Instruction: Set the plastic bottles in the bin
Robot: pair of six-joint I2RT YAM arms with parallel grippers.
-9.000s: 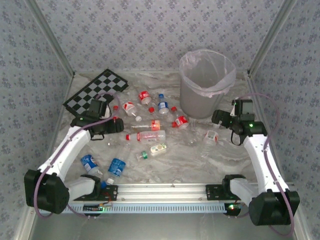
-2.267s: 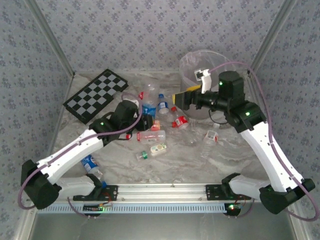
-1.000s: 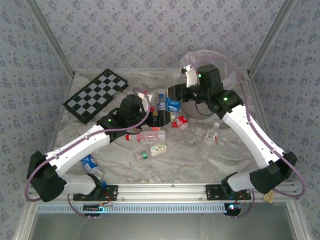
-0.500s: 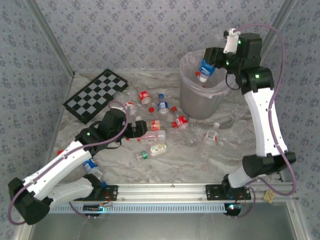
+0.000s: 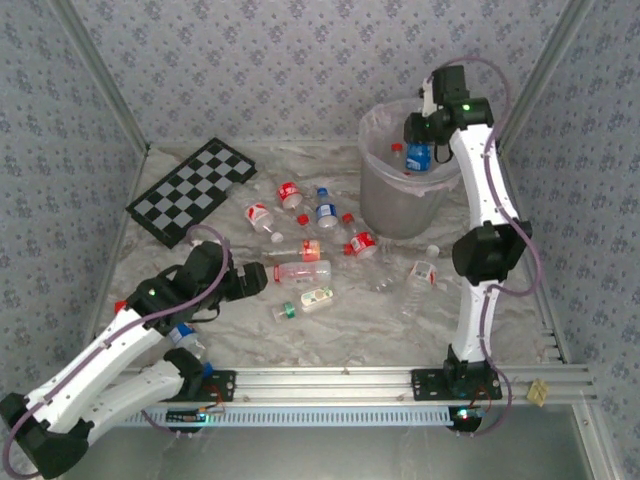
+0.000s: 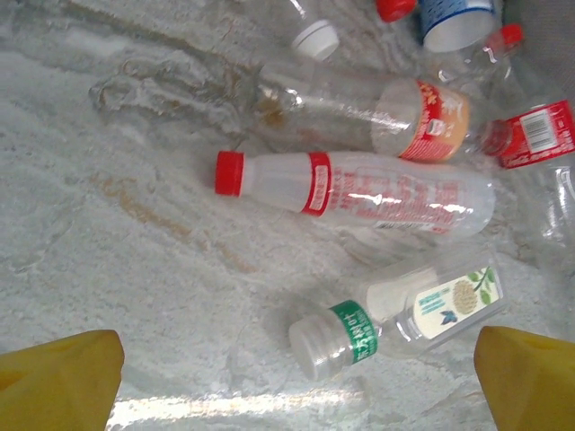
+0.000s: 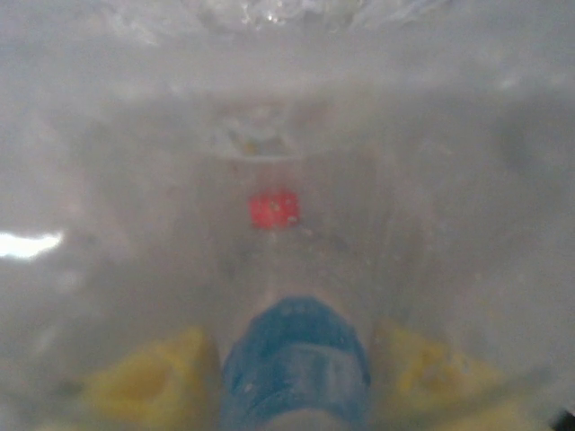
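One bottle (image 7: 295, 359) blurred between fingers (image 7: 153, 384)

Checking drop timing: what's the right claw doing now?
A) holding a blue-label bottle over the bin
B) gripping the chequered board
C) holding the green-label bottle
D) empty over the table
A: the right claw holds a blue-label bottle over the bin.

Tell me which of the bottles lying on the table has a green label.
The small clear bottle with a pale cap, in the left wrist view just below the red-capped bottle; the labels around it are red or blue.
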